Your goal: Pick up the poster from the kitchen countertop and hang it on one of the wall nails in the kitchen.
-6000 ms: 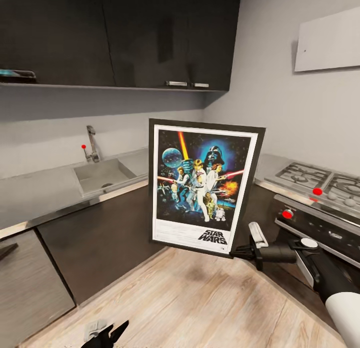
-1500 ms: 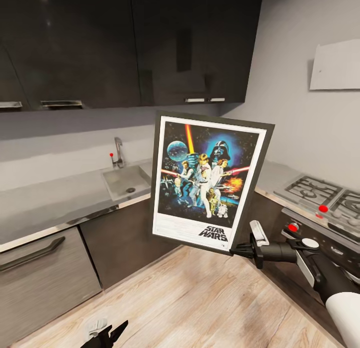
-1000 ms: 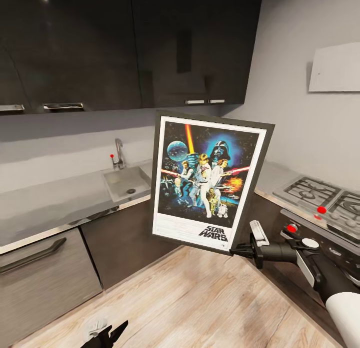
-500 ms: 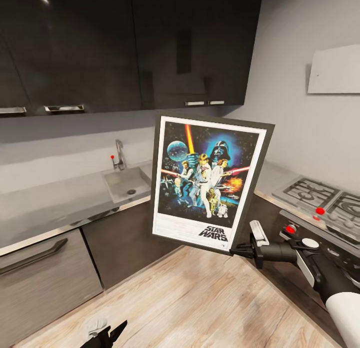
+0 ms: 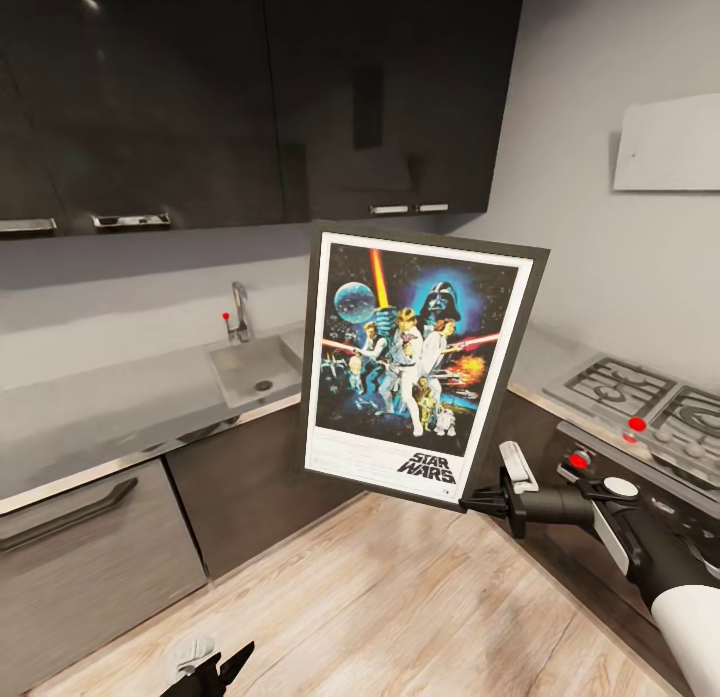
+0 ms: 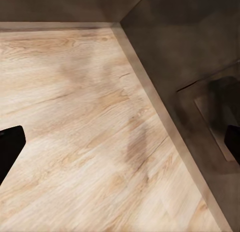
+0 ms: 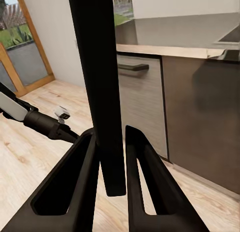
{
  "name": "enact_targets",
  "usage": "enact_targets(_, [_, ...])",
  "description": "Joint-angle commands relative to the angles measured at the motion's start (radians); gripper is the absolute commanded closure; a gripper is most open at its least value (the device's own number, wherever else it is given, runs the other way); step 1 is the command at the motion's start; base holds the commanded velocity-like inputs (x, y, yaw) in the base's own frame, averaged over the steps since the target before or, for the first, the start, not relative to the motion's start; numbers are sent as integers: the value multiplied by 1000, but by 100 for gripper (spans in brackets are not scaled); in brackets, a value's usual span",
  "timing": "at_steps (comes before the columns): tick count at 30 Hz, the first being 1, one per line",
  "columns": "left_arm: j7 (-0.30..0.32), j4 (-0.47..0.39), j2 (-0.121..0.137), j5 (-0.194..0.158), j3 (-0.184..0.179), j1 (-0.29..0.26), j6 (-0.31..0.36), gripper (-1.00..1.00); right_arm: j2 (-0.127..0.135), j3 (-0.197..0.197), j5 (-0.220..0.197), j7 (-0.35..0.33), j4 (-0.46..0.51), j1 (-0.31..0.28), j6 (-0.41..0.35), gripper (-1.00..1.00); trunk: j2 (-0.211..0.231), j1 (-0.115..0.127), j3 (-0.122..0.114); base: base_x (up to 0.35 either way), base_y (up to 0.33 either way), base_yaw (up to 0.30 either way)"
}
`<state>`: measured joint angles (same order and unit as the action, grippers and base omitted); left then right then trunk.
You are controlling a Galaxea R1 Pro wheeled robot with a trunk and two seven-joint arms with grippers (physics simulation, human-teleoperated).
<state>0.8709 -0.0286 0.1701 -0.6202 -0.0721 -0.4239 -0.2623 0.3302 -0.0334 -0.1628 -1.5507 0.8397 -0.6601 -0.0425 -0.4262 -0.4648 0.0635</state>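
Note:
The Star Wars poster (image 5: 420, 362), black-framed with a white inner border, hangs upright and slightly tilted in the air in front of the counter corner. My right gripper (image 5: 470, 499) is shut on its lower right corner. In the right wrist view both fingers (image 7: 137, 167) squeeze the poster's dark frame edge (image 7: 97, 67). The glossy kitchen countertop (image 5: 100, 417) runs along the left wall and reflects grey. My left gripper (image 5: 215, 667) sits low over the wood floor, and its fingertips (image 6: 7, 147) stand far apart with nothing between them.
A sink (image 5: 250, 367) with a faucet (image 5: 238, 312) is set in the counter. A gas hob (image 5: 640, 392) with red knobs is at the right. Dark upper cabinets (image 5: 250, 87) hang above. A white panel (image 5: 665, 147) is on the right wall. A handled drawer front (image 5: 80, 557) is below.
The whole scene has slid slightly right in the picture, so the camera has turned a little. The poster stays the same in my right gripper, and the left arm has not moved.

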Motion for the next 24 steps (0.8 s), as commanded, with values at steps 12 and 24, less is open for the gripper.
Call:
enact_targets(12, [1, 1, 0, -5, -8, -1, -6, -100, 1, -3, -6, -3, -1, -1, -8, 100, 26, 15, -10, 0, 0, 0])
enact_targets(24, [2, 1, 0, -5, -8, -1, -6, -100, 1, -3, -6, -4, -1, -1, -8, 100, 26, 15, -10, 0, 0, 0])
